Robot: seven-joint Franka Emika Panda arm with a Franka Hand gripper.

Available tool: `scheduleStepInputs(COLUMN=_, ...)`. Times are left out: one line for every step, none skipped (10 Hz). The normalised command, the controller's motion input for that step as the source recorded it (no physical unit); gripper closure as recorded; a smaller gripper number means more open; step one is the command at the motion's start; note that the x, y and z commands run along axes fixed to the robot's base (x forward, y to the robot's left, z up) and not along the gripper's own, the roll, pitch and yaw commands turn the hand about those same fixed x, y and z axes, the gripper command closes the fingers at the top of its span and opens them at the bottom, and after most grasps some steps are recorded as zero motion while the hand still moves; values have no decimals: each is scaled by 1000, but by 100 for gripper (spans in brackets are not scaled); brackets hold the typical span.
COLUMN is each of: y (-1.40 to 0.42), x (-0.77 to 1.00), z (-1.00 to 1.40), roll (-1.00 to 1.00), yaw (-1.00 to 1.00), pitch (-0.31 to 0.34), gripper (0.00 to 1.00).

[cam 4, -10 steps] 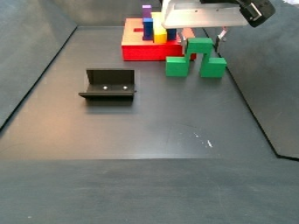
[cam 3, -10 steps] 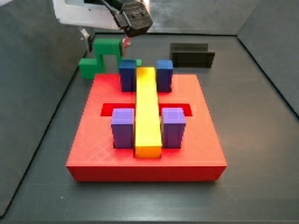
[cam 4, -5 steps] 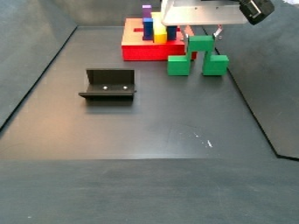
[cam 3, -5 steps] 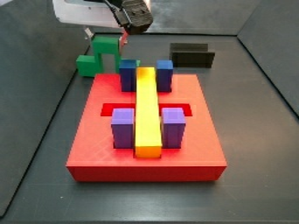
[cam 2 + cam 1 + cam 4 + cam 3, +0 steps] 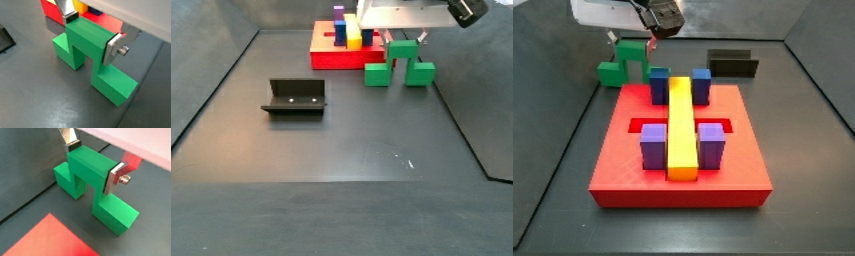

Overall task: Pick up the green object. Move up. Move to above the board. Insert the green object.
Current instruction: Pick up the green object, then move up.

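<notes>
A Franka arm's parallel-jaw gripper (image 5: 91,36) clamps the raised middle block of the bright green, matte plastic arch-shaped piece (image 5: 90,57), its flat silver fingers (image 5: 115,49) pressed against opposite faces in both wrist views. In a side view, the green object (image 5: 398,64) now hangs just beside the large flat red rectangular board (image 5: 331,53) at the far edge of the tabletop, its two square legs pointing down. Compared with half a second and a full second earlier, the piece sits a little higher in both side views, and its legs appear to have left the dark floor, though the gap is too small to be sure of. That suggests the pick-up is done and the upward move is under way; the carry to above the board and the insertion are not yet done. In a side view from the board's end, the board (image 5: 633,165) bears a long yellow bar (image 5: 680,125) flanked by blue and purple blocks, with open square recesses beside them. The dark L-shaped fixture (image 5: 295,97) stands well apart, toward the tabletop's middle.
</notes>
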Motion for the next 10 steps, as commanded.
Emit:
scheduleStepInputs(y=0, x=0, z=0, roll=0, yaw=0, pitch=0, gripper=100)
scheduleStepInputs(y=0, x=0, z=0, roll=0, yaw=0, pitch=0, gripper=100)
scheduleStepInputs(y=0, x=0, z=0, roll=0, yaw=0, pitch=0, gripper=100)
scheduleStepInputs(y=0, x=0, z=0, roll=0, yaw=0, pitch=0, gripper=100)
scheduleStepInputs(y=0, x=0, z=0, roll=0, yaw=0, pitch=0, gripper=100)
scheduleStepInputs(y=0, x=0, z=0, roll=0, yaw=0, pitch=0, gripper=100)
scheduleStepInputs(y=0, x=0, z=0, roll=0, yaw=0, pitch=0, gripper=100)
scheduleStepInputs(y=0, x=0, z=833, roll=0, yaw=0, pitch=0, gripper=100)
scheduleStepInputs(y=5, x=26, z=781, roll=-8, yaw=50, pitch=20, gripper=100)
scheduleStepInputs(y=11, x=6, z=553, roll=-7, yaw=48, pitch=40, gripper=100)
